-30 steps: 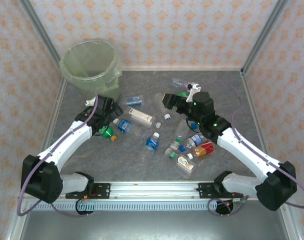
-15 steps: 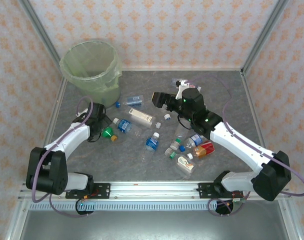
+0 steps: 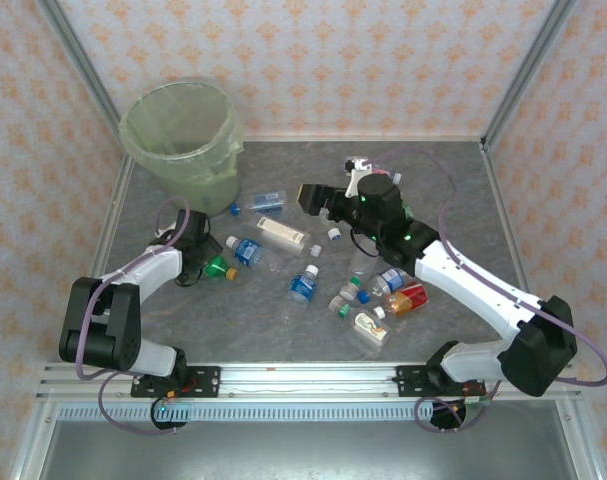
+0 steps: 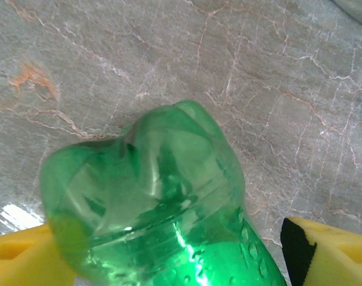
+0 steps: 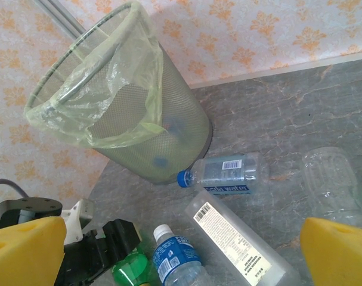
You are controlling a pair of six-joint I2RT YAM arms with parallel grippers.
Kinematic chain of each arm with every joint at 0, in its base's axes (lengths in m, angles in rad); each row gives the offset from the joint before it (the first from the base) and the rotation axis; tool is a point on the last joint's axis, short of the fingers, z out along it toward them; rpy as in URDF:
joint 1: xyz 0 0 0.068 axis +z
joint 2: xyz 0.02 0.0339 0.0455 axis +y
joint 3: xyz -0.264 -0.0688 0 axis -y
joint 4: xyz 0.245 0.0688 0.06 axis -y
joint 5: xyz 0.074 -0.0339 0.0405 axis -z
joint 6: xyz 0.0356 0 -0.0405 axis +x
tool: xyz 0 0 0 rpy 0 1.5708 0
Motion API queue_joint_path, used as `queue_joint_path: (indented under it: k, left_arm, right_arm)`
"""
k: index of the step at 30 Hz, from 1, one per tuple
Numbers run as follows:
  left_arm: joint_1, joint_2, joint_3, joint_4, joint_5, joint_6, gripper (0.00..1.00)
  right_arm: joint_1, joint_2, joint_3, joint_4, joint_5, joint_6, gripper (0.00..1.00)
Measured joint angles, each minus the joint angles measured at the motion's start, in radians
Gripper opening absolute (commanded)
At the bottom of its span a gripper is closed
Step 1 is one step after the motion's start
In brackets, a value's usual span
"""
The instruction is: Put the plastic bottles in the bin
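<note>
Left gripper (image 4: 175, 256) low at the table (image 4: 276, 77), jaws wide and set around the green bottle (image 4: 151, 196). Grips nothing firmly yet, by the look: left pad (image 4: 19, 262) seems to touch the bottle wall, right pad (image 4: 336, 253) stands just apart from it, a strip of grey table between. Green bottle on its side, dimpled base away from the wrist, long axis running back between the pads, so across the closing line of the jaws. Suits a squeeze on the body, probably. Seen from above, at the left part of the table, right at the left arm and well apart from the right one. Bin (image 3: 205, 165) upright at the far left corner, beyond the bottle, well apart from it. Right gripper (image 5: 183, 253) fully open and empty, hovering over the clear bottles (image 5: 231, 235) in the middle, looking toward the bin. Left as the nearer arm for this one: needs to shut, then lift and carry away to the rim.
</note>
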Motion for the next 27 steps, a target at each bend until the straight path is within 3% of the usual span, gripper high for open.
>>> queue_joint_path:
  k: [10,27]
  left_arm:
    - [0.000,0.009,-0.021,0.047,0.017,0.014,0.59]
    - [0.000,-0.265,-0.038,-0.029,0.033,0.019,0.51]
  right_arm:
    - [0.006,-0.064,-0.029,-0.005,0.005,0.000,1.00]
    - [0.006,-0.082,-0.061,0.003,-0.028,0.000,1.00]
